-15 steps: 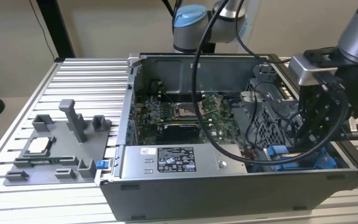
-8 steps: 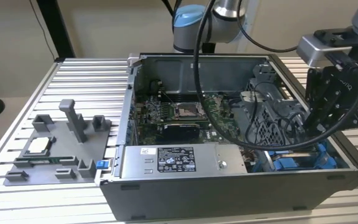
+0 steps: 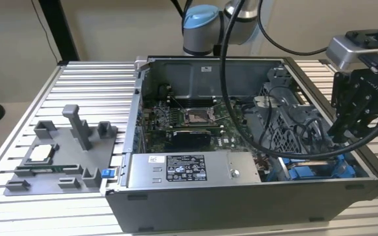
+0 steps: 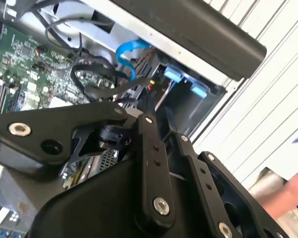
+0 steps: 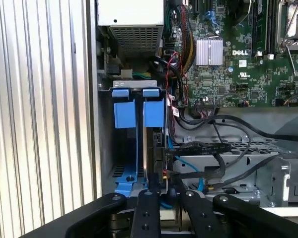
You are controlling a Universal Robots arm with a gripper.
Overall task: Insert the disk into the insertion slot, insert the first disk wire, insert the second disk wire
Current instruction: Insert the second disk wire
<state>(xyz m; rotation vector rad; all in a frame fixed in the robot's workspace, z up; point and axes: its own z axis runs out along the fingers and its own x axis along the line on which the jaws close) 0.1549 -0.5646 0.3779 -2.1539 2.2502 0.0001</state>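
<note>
The disk [image 5: 154, 148] stands on edge inside the insertion slot [image 5: 134, 87], under the bay's blue tabs [image 5: 153, 113], at the corner of the open computer case. My gripper [image 5: 168, 186] sits right at the disk's exposed end, fingers close together on a black disk wire [image 5: 198, 173] whose plug meets the disk there. Another flat black wire [image 5: 201, 147] runs to the disk a little further in. In the exterior view the gripper [image 3: 341, 132] reaches down into the case above the blue slot [image 3: 314, 172] at the exterior view's right. In the second wrist view the gripper [image 4: 159, 111] points at the same bay.
The grey power-supply box [image 3: 189, 169] lies beside the bay, the motherboard [image 3: 189, 118] behind it. Loose black cables [image 3: 294, 147] and a blue cable [image 4: 126, 54] crowd the bay. A grey fixture [image 3: 57, 157] stands on the ribbed table [image 3: 90, 83] at the exterior view's left.
</note>
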